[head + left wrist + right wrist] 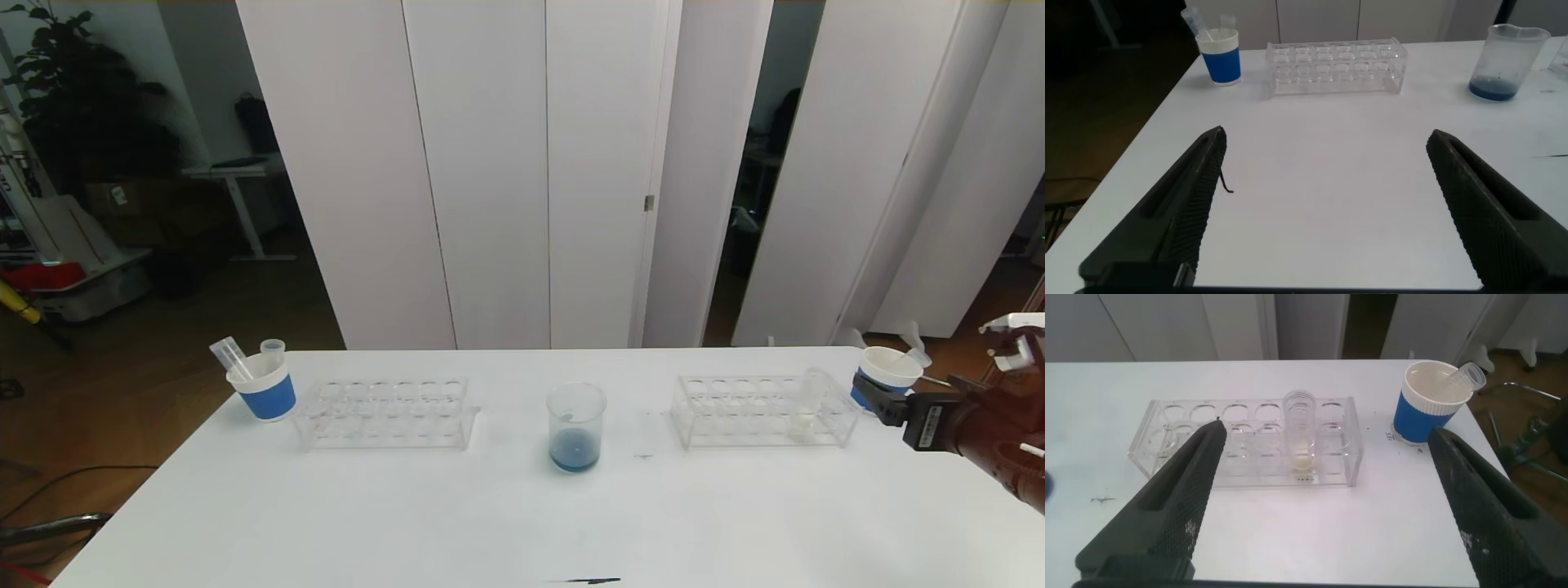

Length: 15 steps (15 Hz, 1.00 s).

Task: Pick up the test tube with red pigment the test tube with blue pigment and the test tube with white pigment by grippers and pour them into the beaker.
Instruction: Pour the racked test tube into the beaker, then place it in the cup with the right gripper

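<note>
Cream-white liquid sits in the bottom of the test tube with white pigment point(1299, 431), which stands upright in the clear rack point(1249, 441) on the right side of the table point(490, 506). The beaker point(575, 425) at the table's centre already holds blue liquid, so fetching this tube looks like the step in hand. The right hand point(1323, 506) hovers with its jaws spread wide, the tube straight ahead at twelve o'clock between their lines, near but apart. To do it well, I would advance level, close on the bare glass above the rack's top plate, then lift straight up before swinging toward the beaker at about nine o'clock. A blue paper cup point(1429, 400) stands just beyond the rack at two o'clock. The left hand point(1323, 212) idles wide over bare table.
</note>
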### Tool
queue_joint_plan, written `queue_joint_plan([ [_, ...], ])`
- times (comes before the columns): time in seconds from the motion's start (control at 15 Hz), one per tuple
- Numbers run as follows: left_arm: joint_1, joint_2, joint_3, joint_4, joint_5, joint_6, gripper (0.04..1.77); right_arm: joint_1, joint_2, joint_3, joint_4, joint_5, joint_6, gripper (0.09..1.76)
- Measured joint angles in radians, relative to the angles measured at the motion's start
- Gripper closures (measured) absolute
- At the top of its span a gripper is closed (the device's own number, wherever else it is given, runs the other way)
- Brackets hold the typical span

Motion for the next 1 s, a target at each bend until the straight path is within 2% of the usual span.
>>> queue_joint_plan([
  [0.33,0.0,0.0,0.0,0.0,0.0,0.0,0.06,0.011,0.207,0.01,-0.139,0.0,0.0,0.1],
  [1.0,0.0,0.0,0.0,0.0,0.0,0.0,0.06,0.033,0.492,-0.151,-0.28,-0.001,-0.009,0.1],
])
